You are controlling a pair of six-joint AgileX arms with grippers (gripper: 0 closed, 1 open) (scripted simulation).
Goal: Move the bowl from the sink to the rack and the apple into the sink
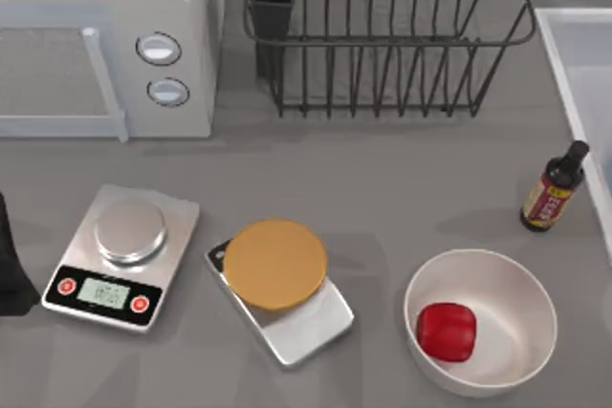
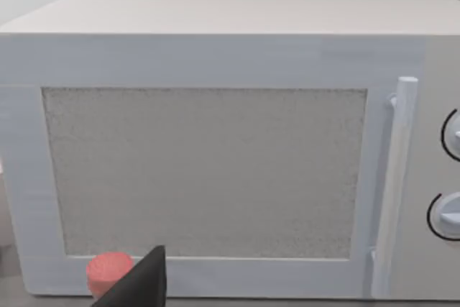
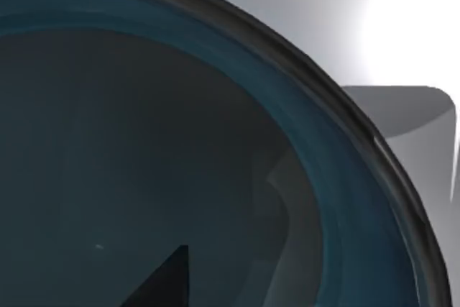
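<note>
Bowl (image 3: pixel 144 163) close beneath right hand (image 3: pixel 162 282), whose grip I cannot tell.

The apple (image 1: pixel 447 332), glossy red and slightly blocky, lay inside a white bowl (image 1: pixel 516 284) at about five o'clock on the table. The black wire rack (image 1: pixel 387 40) stood at twelve o'clock, its utensil cup at one corner. The sink (image 1: pixel 574 74) edged the table at two o'clock. The teal-blue bowl (image 3: pixel 316 156) showed its curved inner wall close up.
</note>
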